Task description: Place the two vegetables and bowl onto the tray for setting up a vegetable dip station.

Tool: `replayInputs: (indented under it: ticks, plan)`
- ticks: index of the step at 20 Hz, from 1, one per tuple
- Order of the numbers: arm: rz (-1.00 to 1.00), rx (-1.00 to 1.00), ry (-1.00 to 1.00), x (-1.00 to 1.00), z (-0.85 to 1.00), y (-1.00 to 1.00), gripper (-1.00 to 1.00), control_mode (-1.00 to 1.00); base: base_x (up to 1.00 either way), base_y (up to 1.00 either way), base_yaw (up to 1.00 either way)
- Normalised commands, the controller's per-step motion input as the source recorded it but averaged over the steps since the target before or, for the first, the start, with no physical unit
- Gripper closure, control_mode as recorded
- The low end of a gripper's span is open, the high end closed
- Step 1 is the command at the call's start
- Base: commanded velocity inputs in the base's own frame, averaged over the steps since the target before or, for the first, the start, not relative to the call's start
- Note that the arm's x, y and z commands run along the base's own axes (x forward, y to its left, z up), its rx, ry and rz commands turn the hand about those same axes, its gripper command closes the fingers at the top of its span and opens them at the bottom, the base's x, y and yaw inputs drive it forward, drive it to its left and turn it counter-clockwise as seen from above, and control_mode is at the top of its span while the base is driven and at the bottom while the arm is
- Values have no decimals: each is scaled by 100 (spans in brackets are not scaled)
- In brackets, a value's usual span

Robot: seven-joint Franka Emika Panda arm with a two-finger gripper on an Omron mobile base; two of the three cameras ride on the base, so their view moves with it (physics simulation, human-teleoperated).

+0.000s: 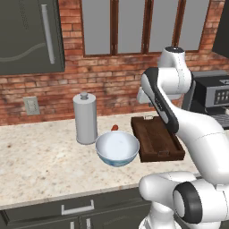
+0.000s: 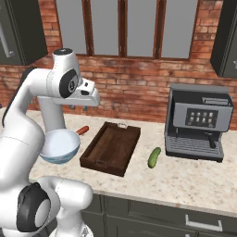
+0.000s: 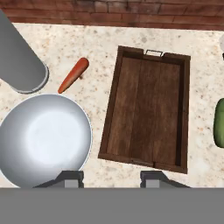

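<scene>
The dark wooden tray (image 3: 146, 109) lies empty on the counter, also seen from the bases (image 1: 156, 138) (image 2: 111, 147). Left of it stands the wide bowl (image 3: 43, 139) (image 1: 117, 147) (image 2: 58, 146), white inside. The orange carrot (image 3: 73, 75) (image 2: 82, 130) (image 1: 115, 128) rests behind the bowl, near the canister. Right of the tray lies the green cucumber (image 2: 154, 157) (image 3: 219, 122), cut off by the hand view's edge. My gripper (image 3: 111, 178) hangs high above the counter, over the tray's near left corner, open with nothing between its fingers.
A tall grey canister (image 1: 85, 118) (image 3: 19, 65) stands behind the bowl on the left. A coffee machine (image 2: 199, 120) (image 1: 214, 96) sits on the counter right of the cucumber. The brick wall runs along the back of the counter.
</scene>
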Motion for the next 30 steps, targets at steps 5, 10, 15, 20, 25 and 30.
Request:
replayInputs:
  ticks: [5,10,15,20,25,30]
  plan:
    - [0,0,-1,-2,-3,0,-100,-100,0,0,0]
    - [0,0,-9,-10,-12,0,-100,-100,0,0,0]
    - [0,3,-4,-10,-13,4,-100,-100,0,0,0]
    - [0,8,2,-9,-14,9,-100,-100,0,0,0]
    - [0,7,7,-4,-15,12,-100,-100,0,0,0]
    - [0,0,13,0,-22,13,-100,-100,0,0,0]
